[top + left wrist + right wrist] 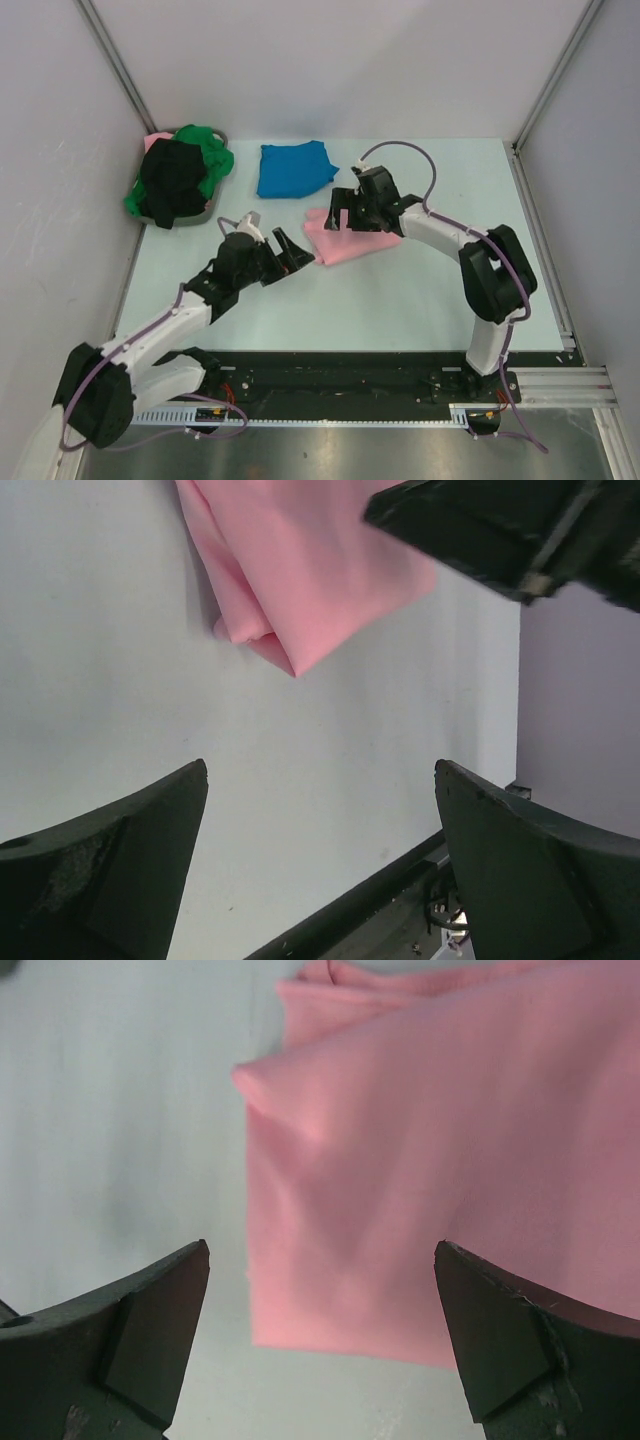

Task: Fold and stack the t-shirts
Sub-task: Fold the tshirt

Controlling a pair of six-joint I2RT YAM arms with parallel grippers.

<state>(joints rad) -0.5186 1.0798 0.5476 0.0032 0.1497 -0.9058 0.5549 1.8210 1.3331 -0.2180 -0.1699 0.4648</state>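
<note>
A folded light pink t-shirt (345,245) lies mid-table; it also shows in the left wrist view (300,570) and the right wrist view (430,1160). A folded bright blue t-shirt (292,168) lies behind it. A black t-shirt (175,182) and a green t-shirt (215,157) are heaped in the grey basket (213,207). My left gripper (297,252) (320,770) is open and empty, just left of the pink shirt's near corner. My right gripper (343,213) (322,1250) is open and empty, low over the pink shirt's far left edge.
The basket stands at the far left corner against the wall, with a bit of pink cloth (157,140) at its far rim. A metal frame post (545,95) rises at the far right. The black base rail (350,375) runs along the near edge.
</note>
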